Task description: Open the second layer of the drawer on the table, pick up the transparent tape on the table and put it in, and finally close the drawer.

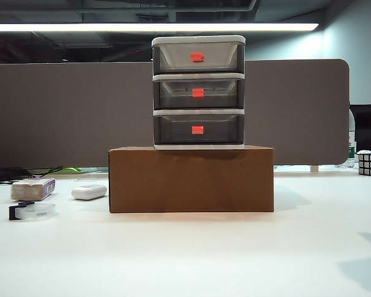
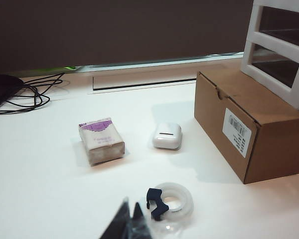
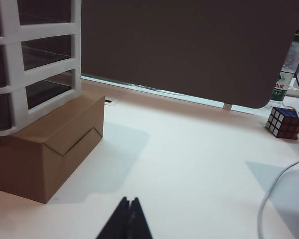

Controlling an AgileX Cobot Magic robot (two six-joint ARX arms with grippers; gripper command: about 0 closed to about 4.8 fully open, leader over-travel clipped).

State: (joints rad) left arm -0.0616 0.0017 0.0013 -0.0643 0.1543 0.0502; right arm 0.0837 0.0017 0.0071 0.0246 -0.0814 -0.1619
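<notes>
Nearest us both end effectors, left [image 2: 129, 219] and right [image 3: 128, 219], hang pressed together, empty. Transparent tape [image 1: 32, 211] lies far left; tugging the middle drawer [image 1: 198, 93] could topple the cabinet [image 1: 198, 91] off its cardboard box [image 1: 191, 179].

The white table [image 1: 191, 253] carries a brown cardboard box [image 1: 191, 179] at its middle. Left of the box, the white rounded case [image 1: 89, 192] lies nearest it; the beige block with a purple label [image 1: 33, 189] sits farther left. The transparent tape [image 1: 32, 211] lies in front of that block. Well right of the box stands a puzzle cube [image 1: 370, 164].
</notes>
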